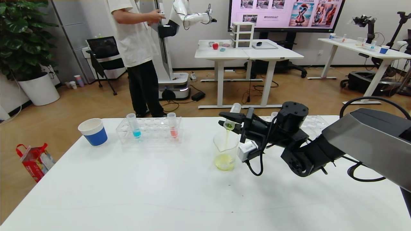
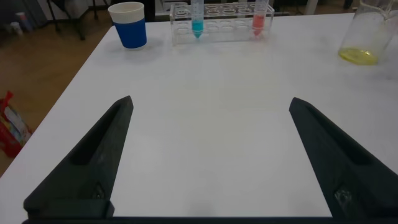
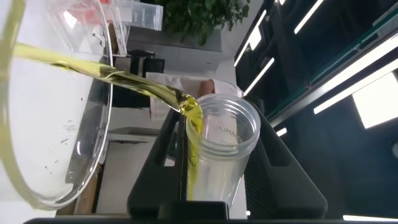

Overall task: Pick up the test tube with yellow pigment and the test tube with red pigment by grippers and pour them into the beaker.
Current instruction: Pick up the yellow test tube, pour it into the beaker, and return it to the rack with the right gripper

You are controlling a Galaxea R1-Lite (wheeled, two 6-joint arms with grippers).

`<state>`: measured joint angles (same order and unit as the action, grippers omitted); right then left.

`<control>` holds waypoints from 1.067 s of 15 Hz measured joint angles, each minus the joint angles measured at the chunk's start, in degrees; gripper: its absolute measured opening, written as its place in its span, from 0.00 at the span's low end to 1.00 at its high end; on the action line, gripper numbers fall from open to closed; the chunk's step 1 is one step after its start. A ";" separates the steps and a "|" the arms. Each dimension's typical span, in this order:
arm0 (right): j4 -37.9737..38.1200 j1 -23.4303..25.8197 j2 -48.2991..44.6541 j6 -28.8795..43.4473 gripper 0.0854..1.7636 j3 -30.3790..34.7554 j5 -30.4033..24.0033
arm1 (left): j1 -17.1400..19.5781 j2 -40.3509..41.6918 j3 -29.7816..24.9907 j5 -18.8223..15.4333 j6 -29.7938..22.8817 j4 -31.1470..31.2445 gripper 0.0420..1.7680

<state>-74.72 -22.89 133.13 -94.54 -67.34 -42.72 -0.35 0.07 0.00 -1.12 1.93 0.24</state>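
My right gripper (image 1: 228, 123) is shut on the test tube with yellow pigment (image 1: 233, 114) and holds it tipped mouth-down over the beaker (image 1: 225, 150). A thin yellow stream runs from the tube's mouth (image 3: 198, 118) into the beaker (image 3: 68, 155), where yellow liquid pools at the bottom. The test tube with red pigment (image 1: 173, 125) stands upright in the clear rack (image 1: 149, 130) at the back left, also in the left wrist view (image 2: 259, 17). My left gripper (image 2: 211, 109) is open and empty over bare table, out of the head view.
A tube with blue liquid (image 1: 135, 125) stands in the same rack. A blue-and-white paper cup (image 1: 93, 131) is left of the rack. A second clear rack (image 1: 313, 123) lies behind my right arm. A person stands beyond the table's far edge.
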 joint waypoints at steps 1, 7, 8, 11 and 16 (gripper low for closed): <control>0.00 0.05 0.02 -0.94 0.26 -0.07 0.00 | 0.00 0.00 0.00 0.00 0.00 0.02 0.99; -0.01 0.38 0.13 -3.10 0.26 0.00 -0.45 | 0.00 0.00 0.00 -0.04 -0.02 0.00 0.99; -0.01 0.44 0.13 -3.08 0.26 0.11 -0.55 | 0.00 0.00 0.00 0.00 0.00 0.00 0.99; -0.04 0.49 -0.72 1.62 0.26 1.16 -0.50 | 0.00 0.00 0.00 0.00 0.00 0.02 0.99; -4.77 -0.28 -6.45 31.32 0.26 5.46 7.22 | 0.00 0.00 0.00 -0.02 0.00 0.02 0.99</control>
<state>-79.48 -23.17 126.68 -63.22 -61.88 -35.50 -0.35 0.07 0.00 -1.15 1.93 0.27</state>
